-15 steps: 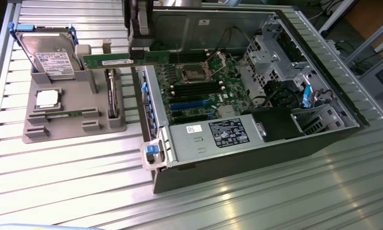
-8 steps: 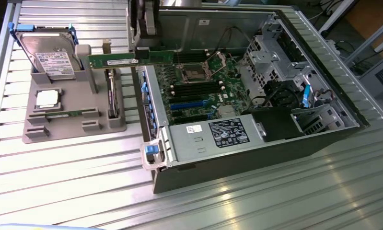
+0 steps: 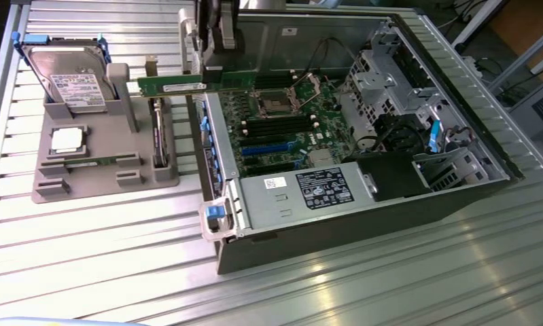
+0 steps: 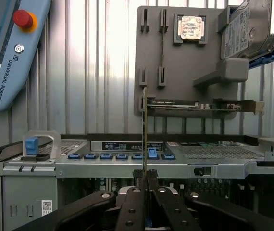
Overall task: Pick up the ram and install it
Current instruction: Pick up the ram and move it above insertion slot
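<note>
Clenching on a long, thin green circuit-board ram [image 3: 171, 86], the black claw [image 3: 209, 68] holds the stick in the air with its long edge level. The ram hangs above the wall of the open grey metal computer case [image 3: 325, 238] on the exterior view's left, and most of its length juts out past that wall. It touches nothing but the claw. In the wrist view the ram [image 4: 144, 130] shows edge-on as a thin line pinched between the two fingers of the claw [image 4: 145, 177].

Inside the case [image 4: 26, 192] lies the green motherboard [image 3: 294, 129] with its rows of black slots, below the held stick and toward the exterior view's right. A blue plastic latch [image 3: 215, 212] sits on the case's near corner; the wrist view shows it [image 4: 31, 143] too.

Just beside the case, on the exterior view's left, stands a grey moulded parts holder [image 3: 90, 183], also in the wrist view [image 4: 185, 67]. On it are a silver hard drive [image 3: 67, 78] [image 4: 250, 31] propped in a blue-edged bracket, a square silver processor chip [image 3: 67, 139] [image 4: 191, 26] lying flat, and a dark expansion card with a metal bracket [image 3: 160, 132] [image 4: 194, 105] standing on edge on the side nearest the case.

Case and holder rest on a ribbed metal table [image 3: 117, 251] [image 4: 89, 72]. On the same side of the case as the holder, a pale blue control pendant with a red button [image 4: 7, 53] lies on the table.
</note>
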